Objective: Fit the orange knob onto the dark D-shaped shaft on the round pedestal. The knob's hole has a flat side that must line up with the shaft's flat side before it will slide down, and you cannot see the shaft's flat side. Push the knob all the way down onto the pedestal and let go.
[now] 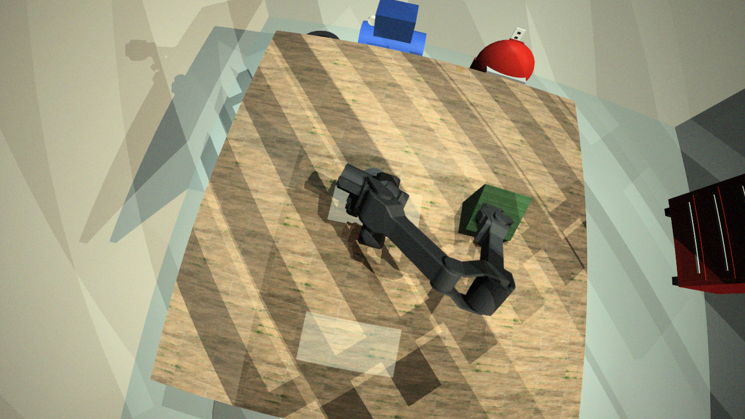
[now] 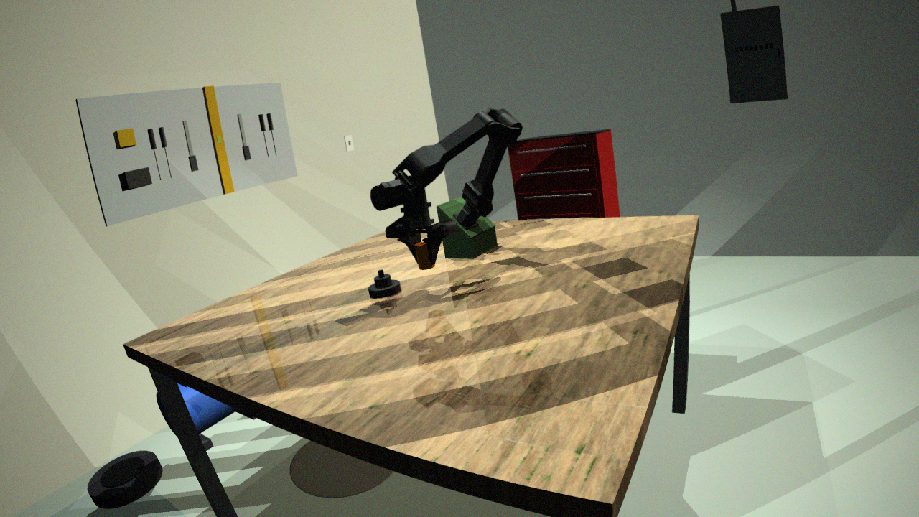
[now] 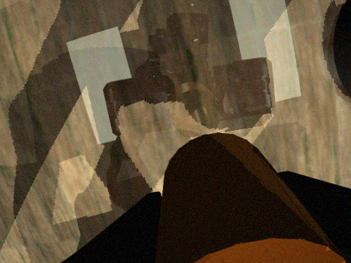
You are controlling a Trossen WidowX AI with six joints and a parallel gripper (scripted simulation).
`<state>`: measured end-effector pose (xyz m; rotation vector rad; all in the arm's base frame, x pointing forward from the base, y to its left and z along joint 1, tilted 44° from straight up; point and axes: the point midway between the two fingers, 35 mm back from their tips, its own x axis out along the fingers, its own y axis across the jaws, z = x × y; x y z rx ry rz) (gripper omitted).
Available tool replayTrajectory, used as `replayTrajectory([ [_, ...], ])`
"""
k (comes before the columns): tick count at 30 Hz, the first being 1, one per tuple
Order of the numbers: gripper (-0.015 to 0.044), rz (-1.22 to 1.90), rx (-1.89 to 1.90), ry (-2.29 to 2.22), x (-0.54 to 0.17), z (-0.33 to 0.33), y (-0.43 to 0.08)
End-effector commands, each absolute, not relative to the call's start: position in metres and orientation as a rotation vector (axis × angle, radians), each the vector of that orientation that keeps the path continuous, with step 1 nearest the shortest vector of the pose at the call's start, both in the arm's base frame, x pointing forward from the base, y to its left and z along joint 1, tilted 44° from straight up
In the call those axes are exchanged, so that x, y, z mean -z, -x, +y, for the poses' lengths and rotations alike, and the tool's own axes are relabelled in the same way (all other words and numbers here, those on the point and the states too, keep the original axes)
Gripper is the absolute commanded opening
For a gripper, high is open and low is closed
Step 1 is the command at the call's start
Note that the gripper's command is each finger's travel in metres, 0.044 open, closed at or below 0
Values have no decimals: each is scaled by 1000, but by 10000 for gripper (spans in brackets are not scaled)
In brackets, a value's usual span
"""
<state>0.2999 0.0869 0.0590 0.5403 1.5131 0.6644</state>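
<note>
The orange knob (image 2: 422, 254) (image 3: 274, 252) is upright between the fingertips of my gripper (image 2: 424, 261) (image 3: 219, 194), which is shut on it. The exterior view shows the knob's lower end above the table top. The dark round pedestal (image 2: 384, 290) (image 3: 344, 51) stands on the table to the left of the knob in that view, with its thin shaft (image 2: 380, 273) pointing up, bare. In the wrist view the pedestal is cut off at the right edge. In the top view the arm covers the knob and most of the pedestal. The shaft's flat side and the knob's hole cannot be seen.
The arm's base stands on a green block (image 1: 507, 200) (image 2: 469, 243) behind the gripper in the exterior view. The wooden table (image 1: 249, 312) (image 2: 360, 385) carries strong shadows and light patches. A red drawer cabinet (image 1: 703, 234) (image 2: 558, 173) is beyond the table.
</note>
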Motion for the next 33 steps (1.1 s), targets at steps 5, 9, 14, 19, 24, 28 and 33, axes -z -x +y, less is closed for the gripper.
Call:
replayTrajectory([
  [5,0,1509,-665,-530,-96,60,-303],
  [9,0,1509,-668,-532,-117,47,-301],
  [14,0,1509,-669,-534,-124,42,-300],
  [19,0,1509,-668,-533,-114,36,-306],
  [24,0,1508,-667,-532,-101,30,-313],
  [28,0,1508,-667,-531,-91,25,-319],
  [33,0,1507,-666,-530,-77,19,-325],
])
